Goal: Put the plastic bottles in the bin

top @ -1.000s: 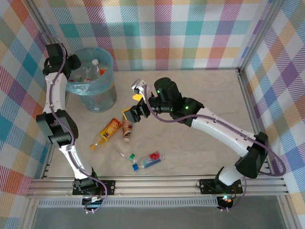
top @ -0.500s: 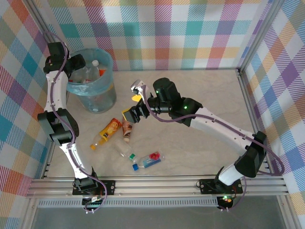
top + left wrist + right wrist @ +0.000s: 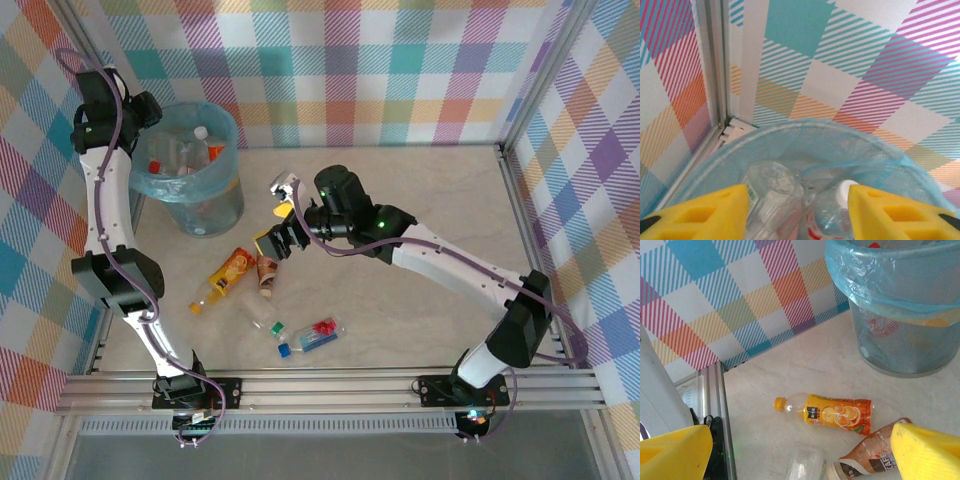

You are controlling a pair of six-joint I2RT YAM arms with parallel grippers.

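Note:
The bin [image 3: 200, 190], lined with a light blue bag, stands at the far left with several plastic bottles in it. My left gripper [image 3: 143, 110] hovers at its far left rim. In the left wrist view my left gripper [image 3: 797, 215] is open and holds nothing, with a white-capped bottle [image 3: 842, 197] and a clear bottle [image 3: 771, 186] below it in the bin [image 3: 805, 135]. My right gripper [image 3: 279, 222] is open above a brown bottle [image 3: 266, 272]. Its wrist view shows my right gripper [image 3: 800, 455] over an orange bottle [image 3: 840, 414], the brown bottle [image 3: 871, 459] and a clear bottle [image 3: 802, 464].
On the table [image 3: 420, 200] lie the orange bottle [image 3: 228, 274], a clear bottle [image 3: 262, 314] and a blue-capped bottle with a red label [image 3: 310, 338]. A metal frame rail [image 3: 720, 400] runs along the left edge. Checked walls close in the back and sides.
My left arm has pulled up at the bin's rim. My right gripper has barely moved above the brown bottle.

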